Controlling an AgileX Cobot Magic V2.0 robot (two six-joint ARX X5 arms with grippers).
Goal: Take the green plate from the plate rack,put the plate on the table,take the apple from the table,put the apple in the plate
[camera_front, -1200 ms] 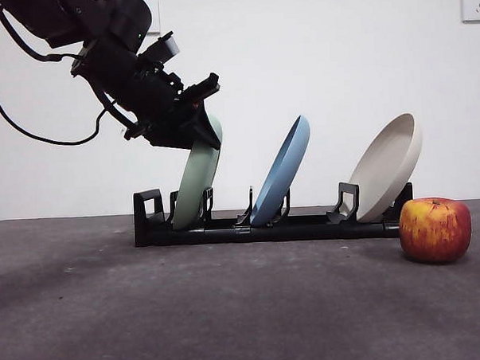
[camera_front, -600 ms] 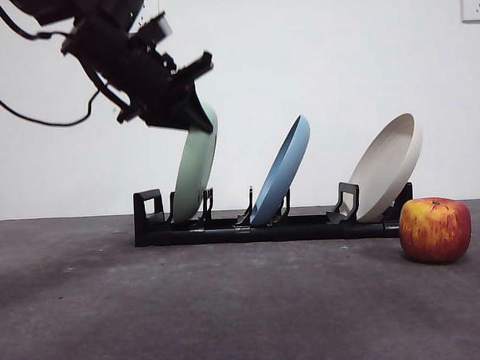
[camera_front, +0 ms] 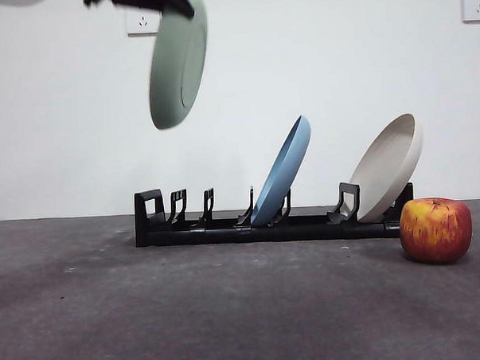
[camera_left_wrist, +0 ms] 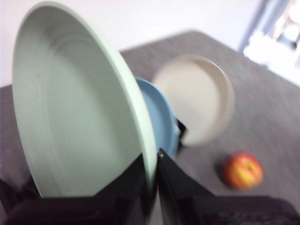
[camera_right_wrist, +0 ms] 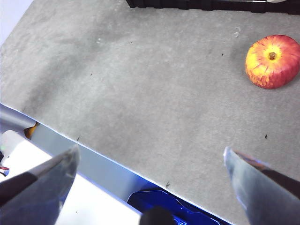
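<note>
So the left pincer [camera_left_wrist: 151,171] is clamping the rim of the green plate [camera_front: 177,65] between its two jaws; in the front view the plate is hanging at the upper left of the frame, fully clear of the plate rack [camera_front: 266,225] and well above it, with only a dark tip of the arm poking in at the top edge; the plate is riding nearly on edge, long axis running top to bottom with a slight tilt, top leaning right, and in that same view its hollow face is pointing left while the raised underside is facing right.

The relation I'd say matters for setting it down: the plate is dangling below the pincer from its top rim, so it needs rotating toward flat, hollow side up, before it's meeting the tabletop [camera_front: 230,308]; the open stretch of tabletop in front of the rack looks like the obvious landing spot; just my guess.

The blue plate [camera_front: 283,170] and the beige plate [camera_front: 387,165] are sitting in their slots, both leaning right; the apple [camera_front: 435,230] is resting on the tabletop at the lower right, just beside the rack's right end.

The right pincer [camera_right_wrist: 150,180] is waiting with jaws spread wide, holding nothing; the apple is showing near it in its wrist view, so that arm seems nearer for the apple.
</note>
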